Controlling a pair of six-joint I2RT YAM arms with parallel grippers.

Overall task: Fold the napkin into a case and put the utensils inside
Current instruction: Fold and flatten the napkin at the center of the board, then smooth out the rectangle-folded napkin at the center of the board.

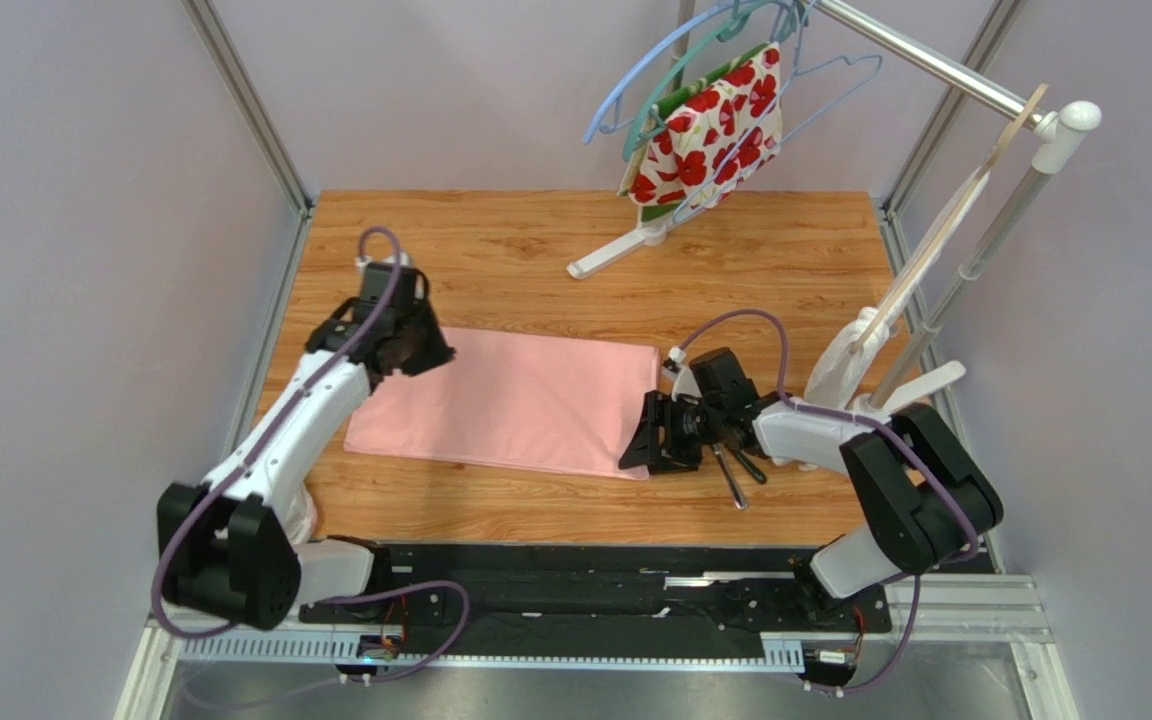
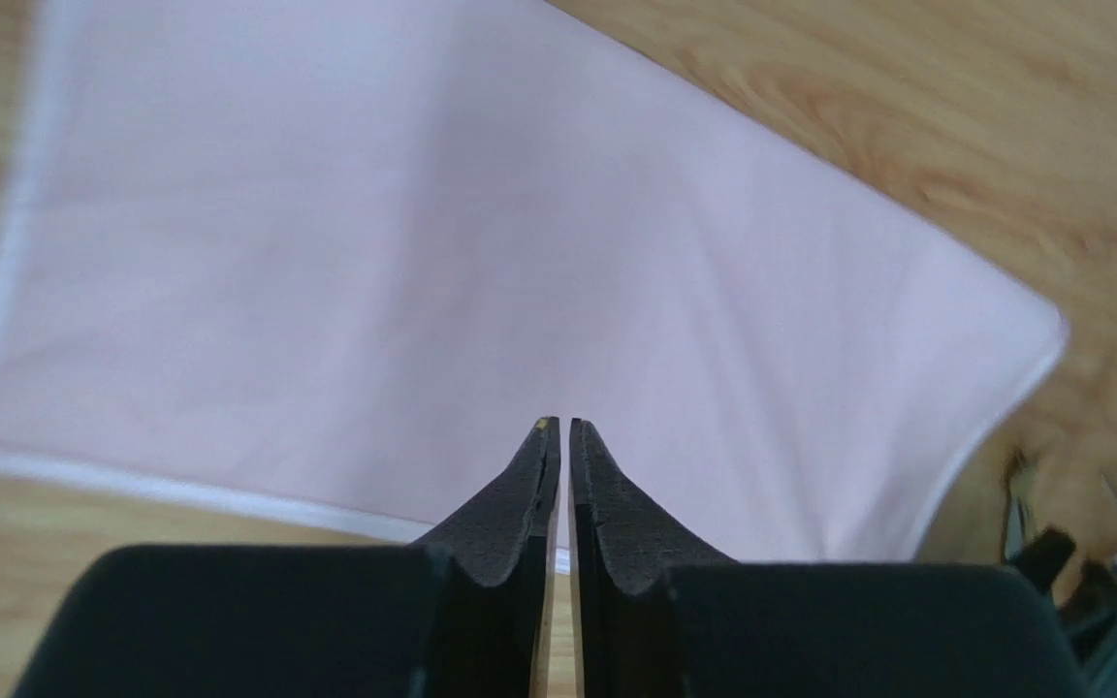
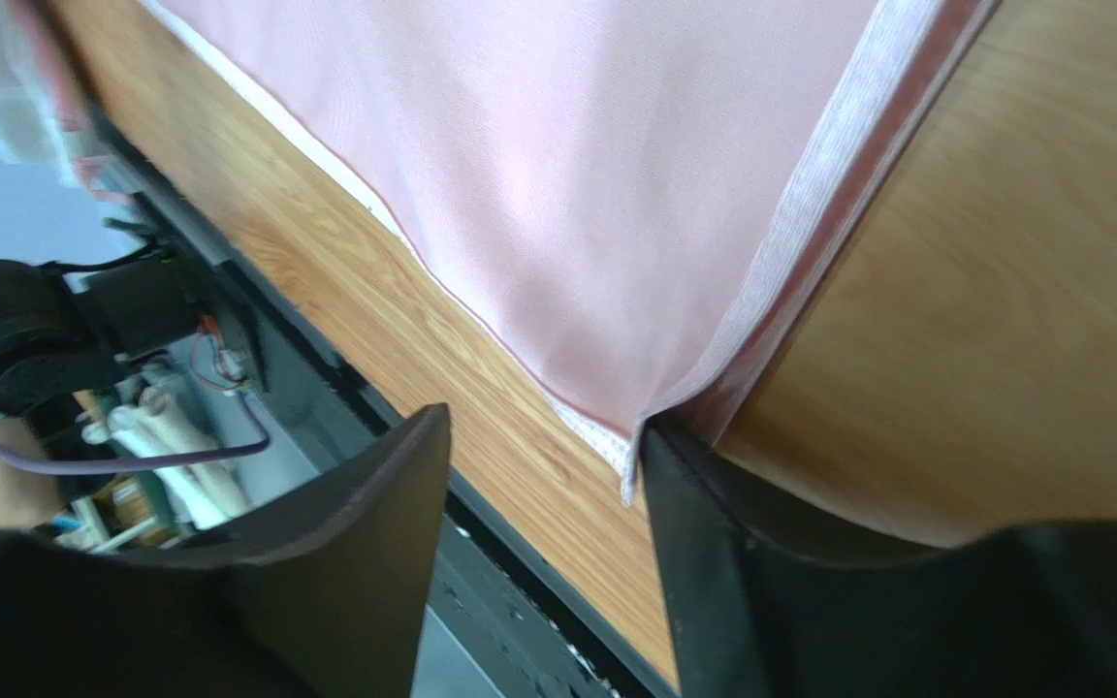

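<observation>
Surface: wooden table (image 1: 537,240) inside a grey-walled cell.

Napkin (image 1: 515,398): lies flat at the centre of the top view as a long pink rectangle. Two layers are seen at its hemmed edge in the right wrist view. No case is formed yet.

Utensils (image 1: 736,474): lie on the wood right of the napkin, partly hidden under the right arm.

Left gripper (image 2: 566,426): placed over the napkin's left end. The jaws are parted by only a sliver, and no cloth is seen between them.

Right gripper (image 3: 543,436): placed at the napkin's lower right corner. The jaws are spread wide and nothing is grasped, though the corner tip lies against the inner face of one finger.

Floral cloth (image 1: 717,135): hangs on a rack at upper right, well apart.

Risks, as judged:
- The corner could be caught and dragged when the right arm is withdrawn, and the fold would be opened.
- The shiny layers could be slid out of register by a light brush.
- The utensils could be knocked by the right arm above them.
</observation>
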